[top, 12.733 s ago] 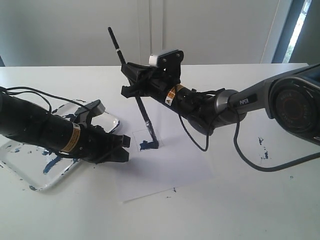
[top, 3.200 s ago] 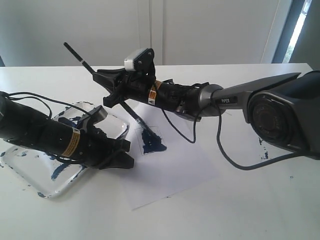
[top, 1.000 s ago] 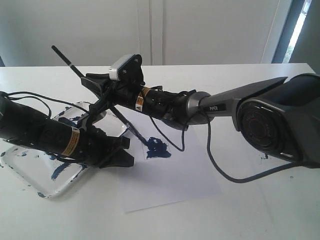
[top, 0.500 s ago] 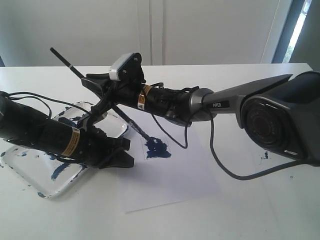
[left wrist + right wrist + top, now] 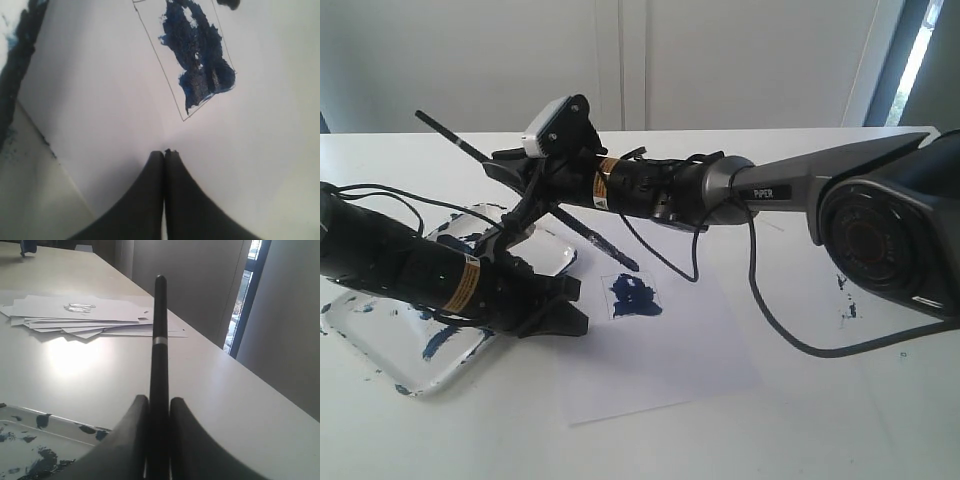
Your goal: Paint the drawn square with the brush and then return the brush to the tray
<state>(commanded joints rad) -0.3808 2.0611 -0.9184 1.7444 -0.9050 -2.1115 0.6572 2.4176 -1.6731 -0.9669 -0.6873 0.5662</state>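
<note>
The drawn square point(image 5: 633, 296) on the white paper is smeared dark blue inside its outline, and the left wrist view shows the square point(image 5: 197, 55) close up. My right gripper point(image 5: 515, 185) is shut on the black brush point(image 5: 595, 237). The brush slants in the air, its wet tip near the far edge of the square and above the paper. In the right wrist view the brush handle point(image 5: 159, 340) rises between the fingers of the right gripper point(image 5: 159, 405). The tray point(image 5: 470, 345), blotched blue, lies at the left under my left arm. My left gripper point(image 5: 578, 305) is shut and empty, held above the paper; the left wrist view shows the gripper point(image 5: 164, 152) short of the square.
The paper sheet point(image 5: 660, 350) covers the table's middle. Dark paint specks point(image 5: 845, 300) dot the table at the right. A stack of white sheets point(image 5: 85, 315) lies further off on the table. A corner of the tray point(image 5: 30, 440) shows below the right gripper.
The square went from a small smear to mostly blue. Over the last second my right gripper shifted left and tilted the brush flatter, lifting its tip off the square. The left arm stayed still.
</note>
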